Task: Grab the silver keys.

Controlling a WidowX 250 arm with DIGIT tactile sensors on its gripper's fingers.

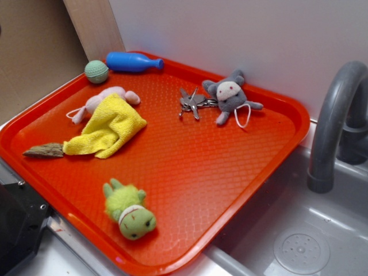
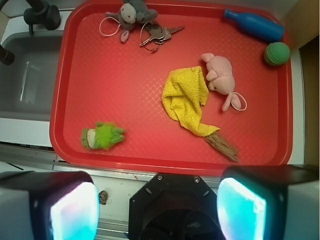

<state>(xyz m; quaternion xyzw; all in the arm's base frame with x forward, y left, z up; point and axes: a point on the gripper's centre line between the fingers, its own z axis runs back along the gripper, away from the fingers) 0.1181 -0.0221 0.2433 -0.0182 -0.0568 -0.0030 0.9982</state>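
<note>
- Wide red plastic tray (image 1: 172,172) (image 2: 125,100) beside a grey sink (image 1: 299,230) (image 2: 25,85).
- Bunch of flat silver metal keys on a ring (image 1: 192,102) (image 2: 157,34) lies fanned out near the tray's far edge, touching the grey plush mouse with a white loop (image 1: 231,95) (image 2: 129,15).
- Gripper (image 2: 157,207) hangs above the tray's near rim, well apart from the keys; its two pads (image 2: 75,212) are spread wide with nothing between them.
- Mid-tray: crumpled yellow cloth (image 1: 112,126) (image 2: 185,97), against a pink plush toy (image 1: 106,99) (image 2: 220,75).
- Green plush frog (image 1: 129,210) (image 2: 102,136) sits near the front edge.

grey plush mouse (image 2: 131,14) seemingly touching silver keys (image 2: 159,34); open tray (image 2: 125,90) alongside
</note>
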